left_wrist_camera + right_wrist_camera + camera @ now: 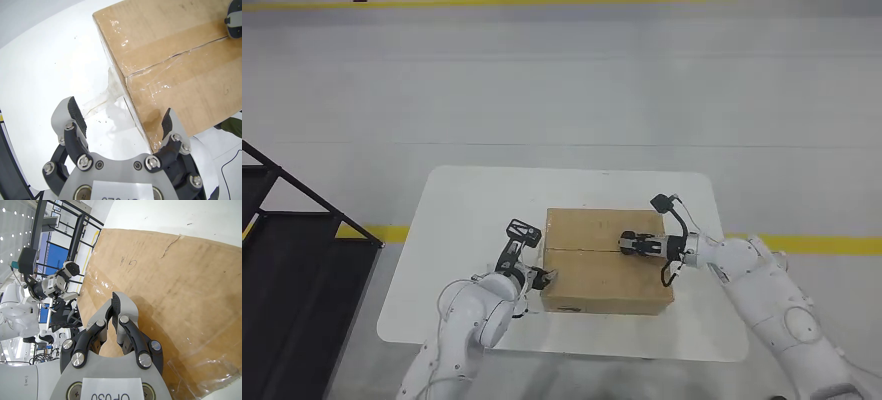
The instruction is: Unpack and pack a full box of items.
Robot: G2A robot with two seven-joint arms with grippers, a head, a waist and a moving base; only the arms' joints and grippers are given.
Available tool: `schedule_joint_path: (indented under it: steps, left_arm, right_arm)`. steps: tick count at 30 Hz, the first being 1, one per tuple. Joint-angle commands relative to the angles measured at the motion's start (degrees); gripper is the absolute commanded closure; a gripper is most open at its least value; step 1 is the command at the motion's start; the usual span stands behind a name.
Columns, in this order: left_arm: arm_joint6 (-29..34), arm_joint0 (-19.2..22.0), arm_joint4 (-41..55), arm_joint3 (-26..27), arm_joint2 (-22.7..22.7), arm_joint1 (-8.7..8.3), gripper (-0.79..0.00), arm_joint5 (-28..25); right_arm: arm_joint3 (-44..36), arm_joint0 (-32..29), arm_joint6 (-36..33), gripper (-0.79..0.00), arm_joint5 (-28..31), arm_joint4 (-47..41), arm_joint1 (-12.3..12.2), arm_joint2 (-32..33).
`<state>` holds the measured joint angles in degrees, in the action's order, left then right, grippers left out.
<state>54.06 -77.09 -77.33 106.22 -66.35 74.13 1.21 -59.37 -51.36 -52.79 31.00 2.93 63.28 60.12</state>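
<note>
Rack: black metal frame on the floor, off the table's left edge.
Table: white top with rounded corners; it carries the box near its middle.
Left hand: at the box's near left corner. In the left wrist view the left hand has its fingers spread wide with nothing between them. One pad is above the bare table and the other above the box's top edge by the corner. Whether either pad touches cannot be told.
Tape strip: clear, crumpled and peeled loose. It sticks out from the box's left end, running out toward the left hand.
Box: brown cardboard, flaps shut, lying flat on the table. Glossy clear tape covers the left end of the box, and there is a darker patch near the corner. The top of the box bears some pen marks.
Seam: runs left to right across the middle of the box's top, between the two shut flaps.
Right hand: over the box's top, on the right part of the seam, pointing left. In the right wrist view the right hand has its fingers pressed together, with nothing seen gripped.
Floor line: yellow stripe on the grey floor, passing behind the table.
</note>
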Motion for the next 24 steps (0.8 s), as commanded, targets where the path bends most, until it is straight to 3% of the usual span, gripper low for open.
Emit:
schedule_joint_path:
  steps: [1,9,19,24]
  left_arm:
    - [0.4,-0.5,0.3,1.0,-1.0,-0.13,-0.785,0.0]
    - [0.8,-3.2,-1.1,2.9,-5.5,-0.58,-0.785,3.9]
    - [1.1,-3.2,-1.0,2.8,-5.6,-0.59,-0.785,4.0]
    - [-2.9,-3.4,-2.0,-2.7,-6.4,-0.48,-0.785,6.7]
  right_arm:
    - [0.7,0.5,-0.1,0.0,0.0,0.1,0.1,-0.4]
    - [2.2,1.8,-0.3,0.0,0.2,-0.3,0.6,-1.7]
    - [2.7,2.2,-0.3,0.0,0.4,-0.3,0.8,-2.2]
    - [2.7,2.3,-0.1,0.0,0.3,-0.4,0.8,-2.4]
